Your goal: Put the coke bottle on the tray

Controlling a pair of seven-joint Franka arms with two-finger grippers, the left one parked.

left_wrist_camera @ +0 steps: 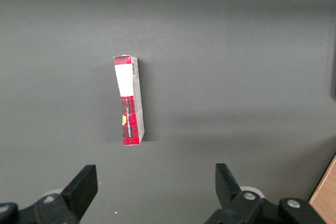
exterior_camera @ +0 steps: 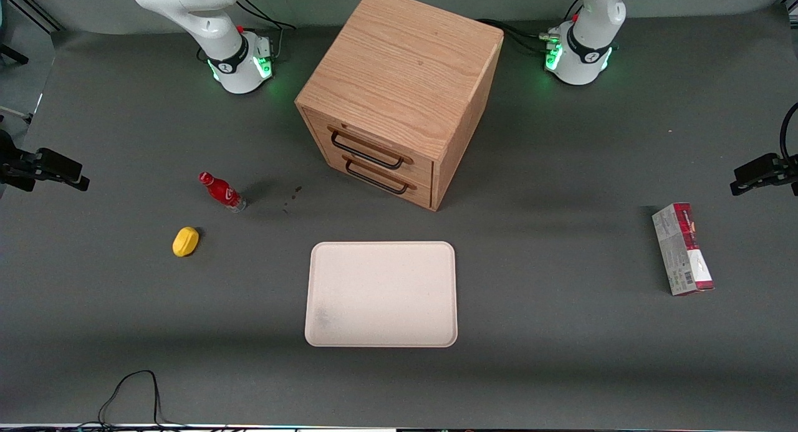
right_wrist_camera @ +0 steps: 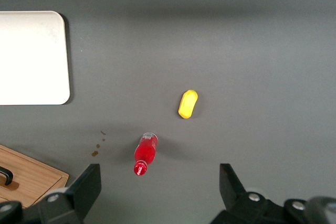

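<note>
Counter (exterior_camera: pixel 561 369) carries everything. Cabinet (exterior_camera: pixel 399 95) is toward the robot bases, tray (exterior_camera: pixel 381 293) sits bare, off to the side of the claw (right_wrist_camera: pixel 157 187). Claw hangs high over the counter, fingers (right_wrist_camera: pixel 86 184) spread wide, holding nothing. Coke bottle (right_wrist_camera: pixel 145 153) stands upright directly below the claw, between its fingers in the wrist view. Yellow lump (right_wrist_camera: pixel 187 104) is near the bottle.
</note>
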